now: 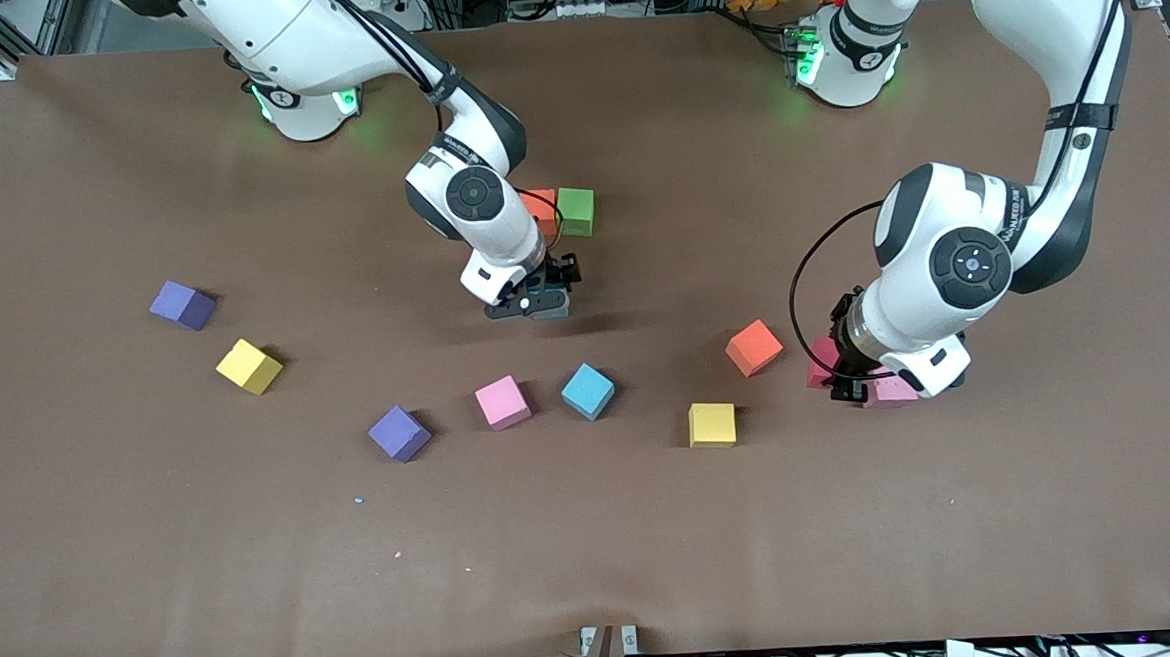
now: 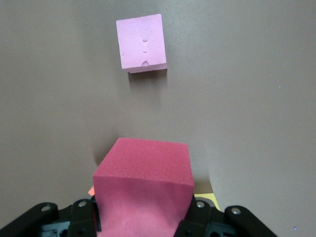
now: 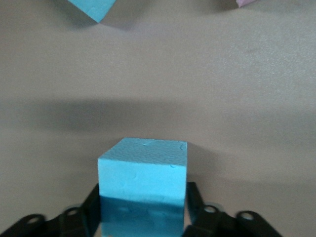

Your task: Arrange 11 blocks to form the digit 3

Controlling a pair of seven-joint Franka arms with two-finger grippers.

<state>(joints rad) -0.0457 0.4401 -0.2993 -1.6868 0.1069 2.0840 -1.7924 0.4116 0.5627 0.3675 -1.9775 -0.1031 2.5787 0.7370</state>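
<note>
- Front view first: the brown table (image 1: 156, 551) has a wide bare strip along the edge nearest that camera, and more bare room at both ends.
- Blocks are strewn across the middle: a purple block (image 1: 182, 306) and a yellow block (image 1: 249, 366) toward the right arm's end, then a second purple block (image 1: 399, 433), a pink block (image 1: 503, 402) and a blue block (image 1: 587, 390) in a loose row.
- Toward the left arm's end sit another yellow block (image 1: 712, 425) and an orange block (image 1: 753, 348), well apart from each other.
- Nearer the robots' bases, a red-orange block (image 1: 542, 211) and a green block (image 1: 576, 211) touch side by side, partly hidden by the right arm's wrist.
- Right gripper (image 1: 542, 306) is low over a light blue block, between that pair and the blue block on the table.
- Right wrist view: a light blue block (image 3: 143, 185) sits between the fingers (image 3: 91, 210); whether they are pressing it or just flanking it, I cannot tell. Bare table lies just ahead of it.
- Left gripper (image 1: 853, 380) is raised at the left arm's end, pinching a red block (image 2: 143, 190), its fingers pressed against the sides.
- Left wrist view: a pale pink block (image 2: 142, 43) lies on the table ahead of the red one, apart from it, with clear surface between them.
</note>
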